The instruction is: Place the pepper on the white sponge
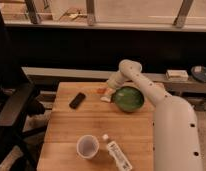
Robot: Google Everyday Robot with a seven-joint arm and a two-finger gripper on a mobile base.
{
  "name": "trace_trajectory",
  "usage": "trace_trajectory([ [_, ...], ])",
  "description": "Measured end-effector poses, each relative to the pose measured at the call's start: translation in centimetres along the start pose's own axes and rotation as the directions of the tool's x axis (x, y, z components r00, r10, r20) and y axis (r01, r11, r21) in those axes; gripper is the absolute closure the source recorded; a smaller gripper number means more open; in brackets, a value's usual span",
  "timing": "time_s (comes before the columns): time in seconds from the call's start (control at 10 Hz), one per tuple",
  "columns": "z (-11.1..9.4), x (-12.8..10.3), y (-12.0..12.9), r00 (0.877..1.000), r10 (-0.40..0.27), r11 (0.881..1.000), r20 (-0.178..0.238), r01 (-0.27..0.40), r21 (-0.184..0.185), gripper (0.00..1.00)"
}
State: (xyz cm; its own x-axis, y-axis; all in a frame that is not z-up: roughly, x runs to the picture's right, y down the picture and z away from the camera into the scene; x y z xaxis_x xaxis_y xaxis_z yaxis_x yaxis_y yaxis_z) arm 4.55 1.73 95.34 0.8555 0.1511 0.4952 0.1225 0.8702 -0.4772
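The pepper [100, 91] is a small red-orange piece at the far side of the wooden table [71, 127], just left of my gripper [108, 90]. The gripper reaches down from the white arm [146, 90] to the bowl's left rim and is at or touching the pepper's right end. The white sponge [106, 99] is a small pale block on the table just below the gripper and the pepper, against the left side of the green bowl [128, 99]. I cannot tell whether the pepper is held or resting.
A black phone [77, 100] lies left of the sponge. A white cup [88, 147] and a white labelled bottle [117, 155] lie near the front edge. A black chair [13, 107] stands left of the table. A ledge [176, 75] runs behind.
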Motion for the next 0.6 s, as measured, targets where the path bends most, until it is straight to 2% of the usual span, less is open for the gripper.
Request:
trace_trajectory([
  [0.2,0.3,0.3,0.3,1.0,0.01,1.0,0.007,-0.01,-0.017,0.32],
  [0.3,0.2,0.4,0.2,1.0,0.011,1.0,0.008,-0.011,-0.016,0.26],
  [0.4,0.0,0.5,0.2,1.0,0.01,1.0,0.008,-0.01,-0.016,0.2],
  [0.6,-0.7,0.6,0.2,1.0,0.005,1.0,0.007,-0.005,-0.011,0.2],
])
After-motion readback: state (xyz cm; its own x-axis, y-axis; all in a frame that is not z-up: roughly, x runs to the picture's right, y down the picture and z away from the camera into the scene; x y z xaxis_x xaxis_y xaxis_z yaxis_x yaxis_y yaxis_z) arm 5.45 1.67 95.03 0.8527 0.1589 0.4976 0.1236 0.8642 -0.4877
